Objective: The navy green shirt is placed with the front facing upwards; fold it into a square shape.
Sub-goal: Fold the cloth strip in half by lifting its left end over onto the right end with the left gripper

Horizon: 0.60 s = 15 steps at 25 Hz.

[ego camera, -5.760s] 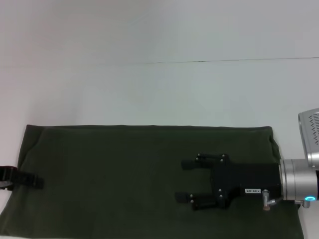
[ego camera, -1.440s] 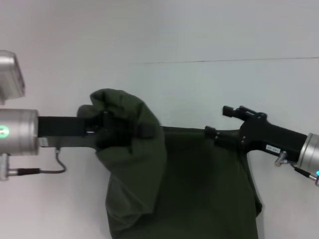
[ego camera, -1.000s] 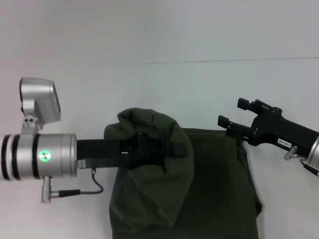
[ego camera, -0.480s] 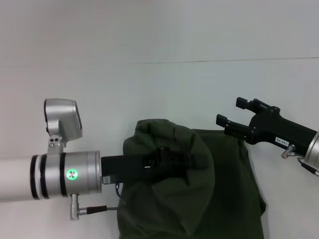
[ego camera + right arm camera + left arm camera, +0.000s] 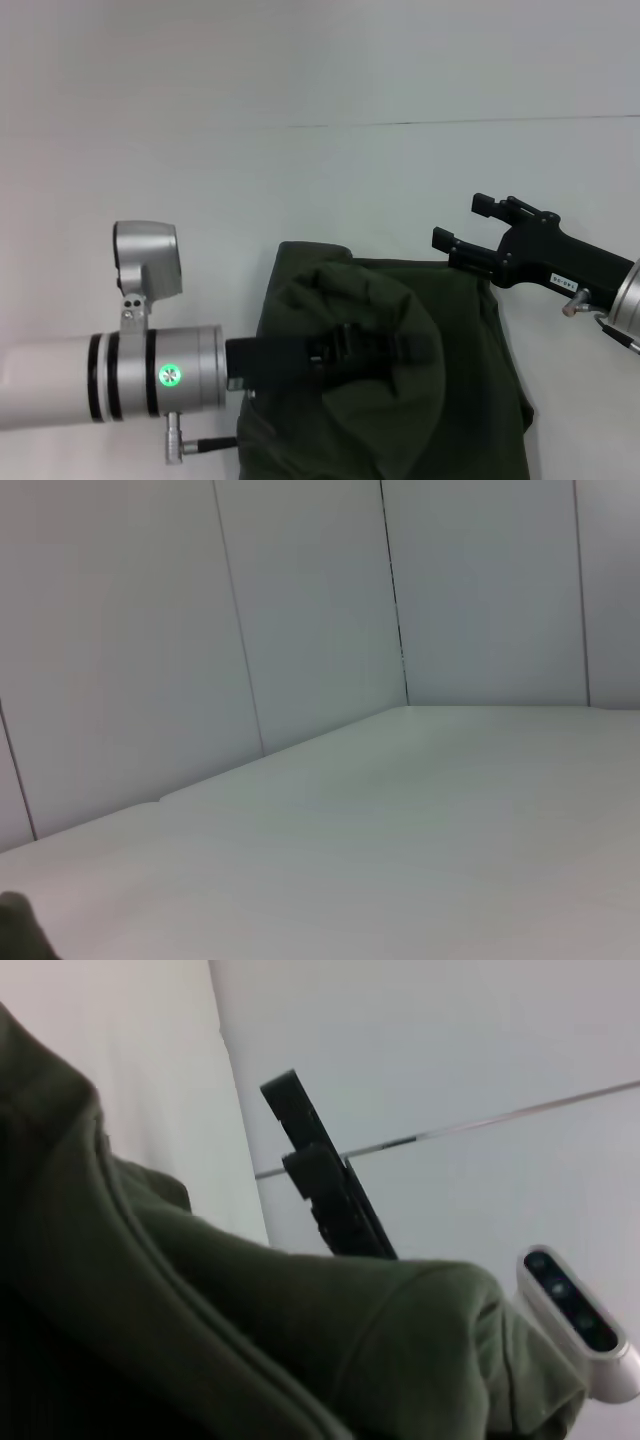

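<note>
The navy green shirt [image 5: 470, 390] lies on the white table [image 5: 300, 180], with its left part lifted and folded over toward the right. Its lettering and collar are hidden. My left gripper [image 5: 400, 350] reaches in from the left. It is shut on the shirt's raised fold, which drapes over it. The fabric fills the lower left of the left wrist view [image 5: 200, 1340]. My right gripper [image 5: 462, 222] is open and empty, just above the shirt's far right corner. One of its black fingers [image 5: 325, 1185] shows in the left wrist view.
A thin seam [image 5: 450, 122] crosses the white table farther back. The right wrist view shows the white table [image 5: 400, 830] and panelled wall [image 5: 300, 610], with a dark scrap of the shirt [image 5: 15, 925] at one corner.
My left gripper has carried the shirt's left end up and across to the right, lowering it over the right half. My right gripper left the cloth and rose to the far right corner.
</note>
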Tool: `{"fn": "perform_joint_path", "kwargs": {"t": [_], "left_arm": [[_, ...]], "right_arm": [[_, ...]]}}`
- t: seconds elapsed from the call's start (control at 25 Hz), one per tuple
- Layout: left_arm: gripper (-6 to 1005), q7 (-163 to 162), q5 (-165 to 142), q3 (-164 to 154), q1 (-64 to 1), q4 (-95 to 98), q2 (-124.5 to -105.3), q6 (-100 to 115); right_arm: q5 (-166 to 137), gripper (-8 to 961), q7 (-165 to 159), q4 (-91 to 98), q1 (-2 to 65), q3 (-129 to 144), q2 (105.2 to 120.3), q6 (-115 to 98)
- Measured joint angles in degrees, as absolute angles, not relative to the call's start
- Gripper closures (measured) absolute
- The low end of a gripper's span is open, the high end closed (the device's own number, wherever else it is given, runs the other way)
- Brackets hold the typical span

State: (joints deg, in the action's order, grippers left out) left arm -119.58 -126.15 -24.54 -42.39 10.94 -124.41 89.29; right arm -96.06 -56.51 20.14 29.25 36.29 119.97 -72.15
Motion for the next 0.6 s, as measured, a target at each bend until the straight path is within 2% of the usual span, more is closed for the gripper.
{"fn": "perform_joint_path", "kwargs": {"t": [0.48,0.6], "left_arm": [[802,-112.3,-125.8,-26.5,-42.6,10.5,-124.36,88.8],[669,-112.3,-125.8,-26.6,-42.7,10.6,-124.33,89.3]], "right_arm": [[-96.1,77,-56.5,20.2,29.5,36.3,119.97,-72.0],[-96.1,78,-56.5,20.2,29.5,36.3,120.03,-71.9]]}}
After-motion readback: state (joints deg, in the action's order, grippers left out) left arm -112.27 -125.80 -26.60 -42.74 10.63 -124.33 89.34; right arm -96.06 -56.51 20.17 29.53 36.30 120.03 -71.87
